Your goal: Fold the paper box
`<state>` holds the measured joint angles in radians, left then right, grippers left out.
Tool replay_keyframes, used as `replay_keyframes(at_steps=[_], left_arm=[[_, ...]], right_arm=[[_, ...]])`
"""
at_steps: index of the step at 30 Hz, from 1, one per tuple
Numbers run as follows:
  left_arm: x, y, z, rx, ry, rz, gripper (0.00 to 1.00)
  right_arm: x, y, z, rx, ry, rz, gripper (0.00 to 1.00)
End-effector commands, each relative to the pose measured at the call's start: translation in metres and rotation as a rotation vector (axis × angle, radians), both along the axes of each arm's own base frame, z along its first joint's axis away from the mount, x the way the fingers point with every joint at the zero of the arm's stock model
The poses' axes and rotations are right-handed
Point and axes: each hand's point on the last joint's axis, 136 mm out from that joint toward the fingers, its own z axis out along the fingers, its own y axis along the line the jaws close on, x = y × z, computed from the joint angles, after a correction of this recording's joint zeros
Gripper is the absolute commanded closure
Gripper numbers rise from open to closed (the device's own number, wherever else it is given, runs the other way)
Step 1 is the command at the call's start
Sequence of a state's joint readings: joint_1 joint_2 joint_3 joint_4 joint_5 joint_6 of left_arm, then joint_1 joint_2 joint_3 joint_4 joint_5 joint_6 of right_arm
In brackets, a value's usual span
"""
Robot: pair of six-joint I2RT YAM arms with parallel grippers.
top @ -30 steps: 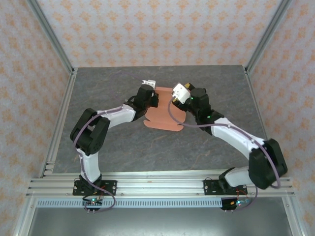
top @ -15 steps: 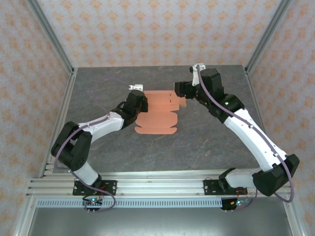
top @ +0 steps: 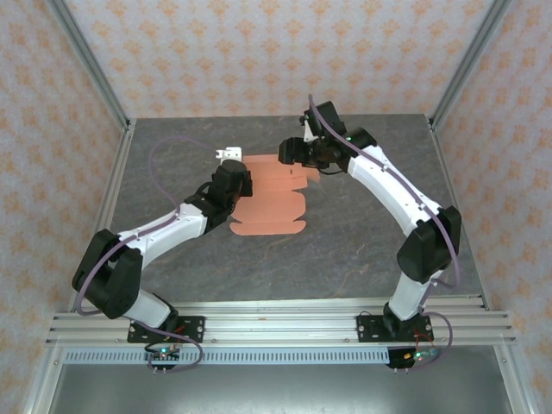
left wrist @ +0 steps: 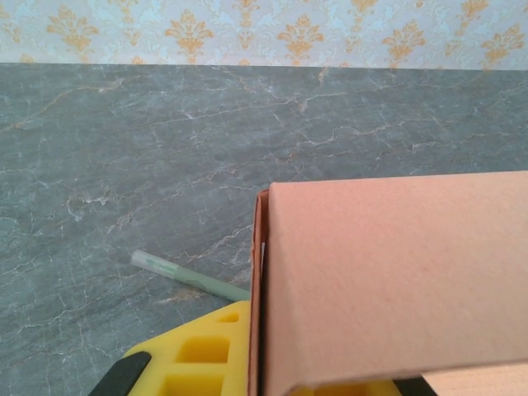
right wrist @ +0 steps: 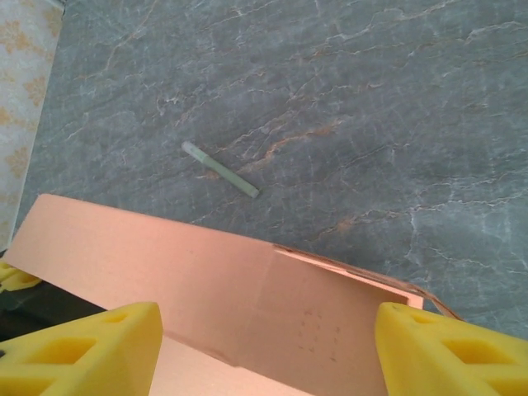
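The paper box is a salmon-orange card sheet lying partly folded in the middle of the grey table. My left gripper is shut on its left edge. In the left wrist view a raised panel of the paper box stands upright against a yellow finger. My right gripper hovers at the sheet's far edge, open. In the right wrist view its yellow fingers stand wide apart on either side of a raised flap of the paper box, without touching it.
A thin grey-green stick lies on the table just beyond the box, also seen from the left wrist. Metal frame posts and patterned walls close in the table, which is bare grey stone in front.
The right arm swung round to the box's far edge and then moved left along it. The left gripper drew the box a little to the left, and the sheet now lies more spread out.
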<state>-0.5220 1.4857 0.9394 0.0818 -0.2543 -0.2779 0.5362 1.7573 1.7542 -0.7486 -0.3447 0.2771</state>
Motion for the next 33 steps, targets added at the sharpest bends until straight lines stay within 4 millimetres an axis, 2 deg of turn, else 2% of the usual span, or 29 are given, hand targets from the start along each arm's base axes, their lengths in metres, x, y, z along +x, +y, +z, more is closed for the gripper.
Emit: replay_keyframes(at_steps=[1, 22, 33], left_arm=[[-0.006, 0.006, 0.006, 0.037, -0.012, 0.017, 1.00], [-0.006, -0.001, 0.010, 0.026, -0.023, 0.005, 1.00], [-0.006, -0.005, 0.009, 0.025, -0.021, -0.006, 1.00]], right_arm=[[-0.004, 0.005, 0.015, 0.040, 0.011, 0.008, 0.32], [-0.009, 0.008, -0.004, 0.106, 0.079, -0.074, 0.44], [-0.004, 0.019, 0.003, 0.267, 0.084, -0.149, 0.53]])
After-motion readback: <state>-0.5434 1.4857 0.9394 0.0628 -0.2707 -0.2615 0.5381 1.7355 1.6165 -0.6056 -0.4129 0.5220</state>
